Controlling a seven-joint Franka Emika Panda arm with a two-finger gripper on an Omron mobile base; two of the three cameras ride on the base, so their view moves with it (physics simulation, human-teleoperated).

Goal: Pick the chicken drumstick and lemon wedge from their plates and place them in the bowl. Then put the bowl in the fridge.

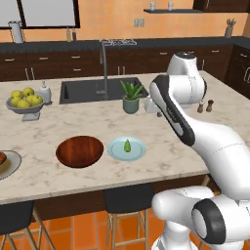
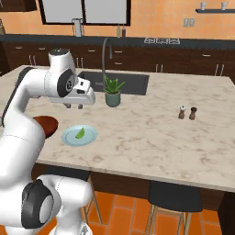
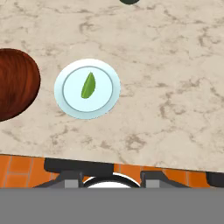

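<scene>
The counter [image 1: 146,156] is pale marble with brown veins. On it stands the bowl [image 1: 79,151], round, shallow, of dark reddish wood with visible grain. Just beside it lies a flat round pale blue plate [image 1: 114,152], and in its middle the lemon wedge [image 1: 127,145], small, green and pointed like a leaf. At the left edge a grey plate [image 1: 12,163] carries the chicken drumstick [image 1: 2,159], reddish-brown. The gripper [image 2: 75,106] hangs above the counter, well apart from the wedge and holding nothing; whether its jaws are spread or closed I cannot tell.
</scene>
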